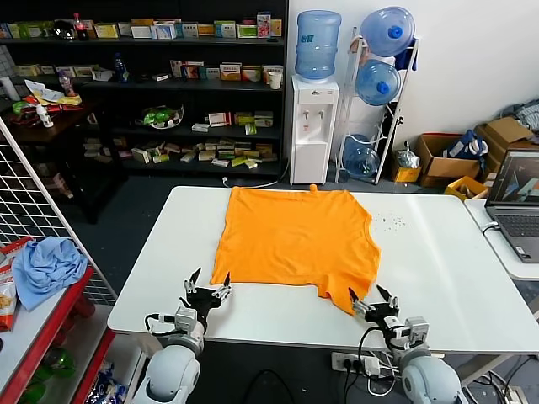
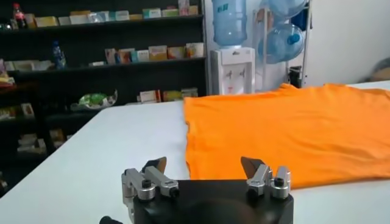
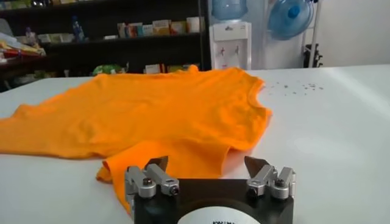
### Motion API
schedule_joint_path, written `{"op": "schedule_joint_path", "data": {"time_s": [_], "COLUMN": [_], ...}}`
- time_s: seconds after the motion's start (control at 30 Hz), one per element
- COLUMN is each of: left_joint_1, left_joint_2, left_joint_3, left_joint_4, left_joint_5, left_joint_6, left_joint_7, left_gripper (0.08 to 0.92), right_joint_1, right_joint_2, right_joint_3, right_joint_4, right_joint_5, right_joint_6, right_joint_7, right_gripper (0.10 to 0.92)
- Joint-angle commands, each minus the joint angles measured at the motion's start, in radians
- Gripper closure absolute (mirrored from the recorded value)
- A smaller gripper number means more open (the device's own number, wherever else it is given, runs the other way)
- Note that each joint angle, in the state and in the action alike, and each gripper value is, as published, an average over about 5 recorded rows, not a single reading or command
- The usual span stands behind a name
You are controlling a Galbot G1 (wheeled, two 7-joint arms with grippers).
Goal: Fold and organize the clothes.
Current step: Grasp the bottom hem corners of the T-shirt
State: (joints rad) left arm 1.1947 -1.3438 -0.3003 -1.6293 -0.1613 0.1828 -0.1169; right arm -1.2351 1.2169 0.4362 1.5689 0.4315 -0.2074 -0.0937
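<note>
Orange T-shirt (image 1: 295,244) lies spread flat on the white table (image 1: 446,269), centre of the head frame, slightly rumpled at its lower right corner, where a sleeve bunches toward the near edge. No lettering visible on the upturned side. Left gripper (image 1: 207,290) sits at lower left of centre, at the table's near edge, just short of the shirt's lower left corner, jaws wide apart, holding nothing. Right gripper (image 1: 372,300) sits at lower right of centre, just beside the bunched sleeve, jaws also spread, empty. In the left wrist view the shirt (image 2: 286,131) fills the right half, beyond the open gripper (image 2: 206,165). In the right wrist view the shirt (image 3: 158,115) spans left and centre, its sleeve fold right in front of the gripper (image 3: 207,163). Laptop (image 1: 515,202) at right edge; blue cloth (image 1: 46,265) on a shelf, lower left.
</note>
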Motion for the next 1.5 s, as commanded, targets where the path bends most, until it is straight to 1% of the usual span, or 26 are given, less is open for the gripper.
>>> {"op": "schedule_joint_path", "data": {"time_s": [0.03,0.2,0.3,0.4,0.6,0.77,0.93,1.03,1.17,1.3,1.5], "left_joint_1": [-0.031,-0.043,-0.040,-0.038,-0.032,-0.025,-0.011,0.001,0.013,0.031,0.087], "left_joint_2": [0.006,0.003,0.003,0.003,0.006,0.006,0.009,0.012,0.016,0.030,0.076], "left_joint_3": [0.007,0.005,0.005,0.005,0.005,0.003,0.002,0.002,0.000,-0.006,-0.013], "left_joint_4": [0.025,0.053,0.052,0.043,0.030,0.023,0.003,-0.016,-0.029,-0.058,-0.139], "left_joint_5": [-0.136,-0.161,-0.161,-0.162,-0.161,-0.156,-0.154,-0.155,-0.155,-0.159,-0.172], "left_joint_6": [0.137,0.149,0.147,0.146,0.141,0.122,0.111,0.108,0.097,0.093,0.100], "left_joint_7": [-0.015,-0.013,-0.010,-0.012,-0.016,-0.015,-0.015,-0.014,-0.012,-0.015,-0.025], "left_gripper": [0.177,0.177,0.204,0.276,0.449,0.597,0.744,0.830,0.906,0.910,0.910], "right_joint_1": [0.057,0.051,0.041,0.030,0.012,-0.002,-0.048,-0.081,-0.110,-0.133,-0.200], "right_joint_2": [0.014,0.016,0.015,0.015,0.015,0.020,0.005,-0.006,-0.020,-0.030,-0.049], "right_joint_3": [-0.037,-0.043,-0.046,-0.049,-0.053,-0.045,-0.040,-0.036,-0.020,-0.002,0.015], "right_joint_4": [-0.044,-0.030,-0.007,0.019,0.053,0.076,0.159,0.213,0.241,0.250,0.323], "right_joint_5": [0.018,0.022,0.025,0.026,0.025,0.014,0.028,0.032,0.034,0.043,0.046], "right_joint_6": [-0.038,-0.052,-0.060,-0.068,-0.080,-0.100,-0.137,-0.155,-0.158,-0.156,-0.166], "right_joint_7": [0.009,0.020,0.028,0.037,0.055,0.098,0.131,0.146,0.152,0.156,0.174], "right_gripper": [0.203,0.207,0.255,0.337,0.510,0.658,0.805,0.876,0.901,0.901,0.901]}}
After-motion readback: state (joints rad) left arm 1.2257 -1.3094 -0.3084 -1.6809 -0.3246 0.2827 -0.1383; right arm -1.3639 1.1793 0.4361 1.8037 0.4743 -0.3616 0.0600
